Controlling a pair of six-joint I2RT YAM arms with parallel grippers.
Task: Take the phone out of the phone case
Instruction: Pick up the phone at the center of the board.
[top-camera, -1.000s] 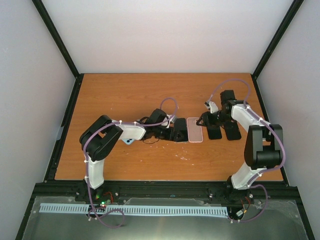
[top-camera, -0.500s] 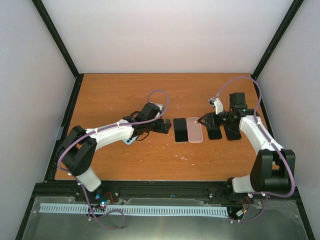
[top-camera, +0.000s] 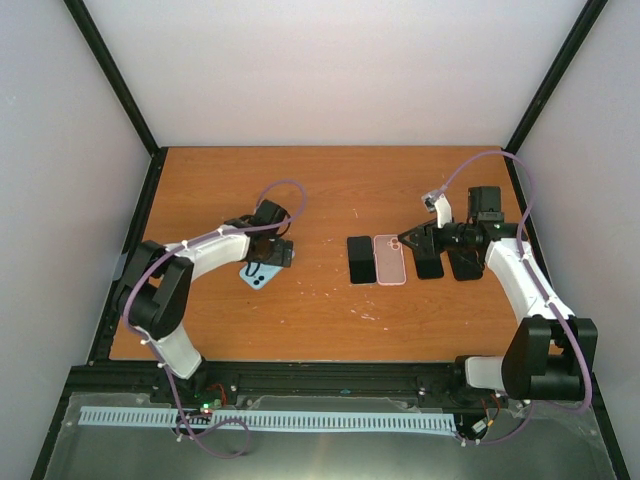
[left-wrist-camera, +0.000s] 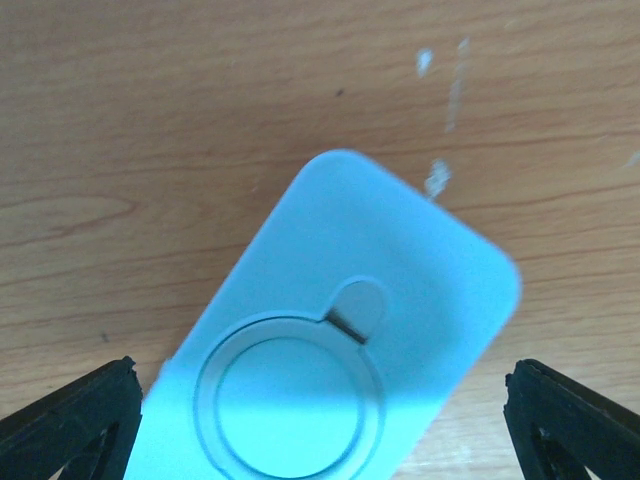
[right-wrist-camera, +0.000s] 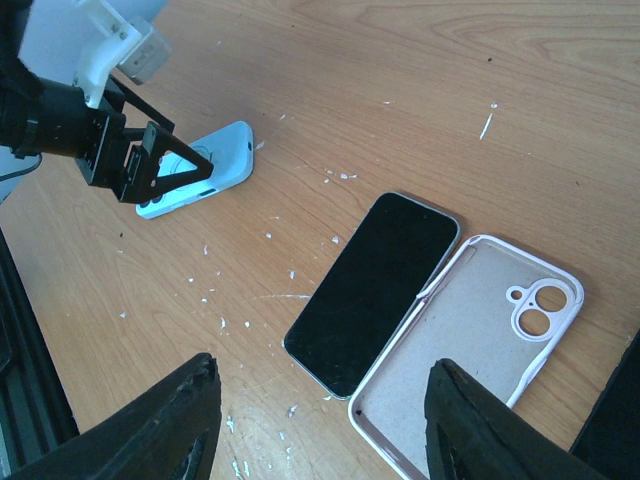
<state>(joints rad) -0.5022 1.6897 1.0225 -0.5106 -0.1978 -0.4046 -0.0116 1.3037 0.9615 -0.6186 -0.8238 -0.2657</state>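
- phone (right-wrist-camera: 375, 290) is out of the case and lies flat, screen up, on the wooden table (top-camera: 320, 190), about mid-table.
- pink case (right-wrist-camera: 470, 345) is empty, with its open side up and its camera cutout at the far end. It sits just right of the phone; their long edges are parallel and look to be touching or nearly so.
- right gripper (right-wrist-camera: 322, 372) has its jaws parted with nothing between them, so it's gripping nothing. It hangs above the table without touching either item.
- In the right wrist view, the phone and pink case lie just ahead of and below the right fingertips. From the top camera, this gripper is over the case's right side.
- left gripper (left-wrist-camera: 320, 372) has its jaws spread wide and holds nothing. It's well to the left of the phone, with bare table between them.
- The left gripper hovers over a light-blue case (left-wrist-camera: 350, 340) that lies back-up and skewed on the table. A round ring mount shows on its back. The fingers straddle it with a clear gap on the right side only. Can't tell if there's a phone inside it.
- dark slabs (top-camera: 428, 262): there are two, phone-sized, lying just right of the pink case beside the right gripper. Can't tell what they are.
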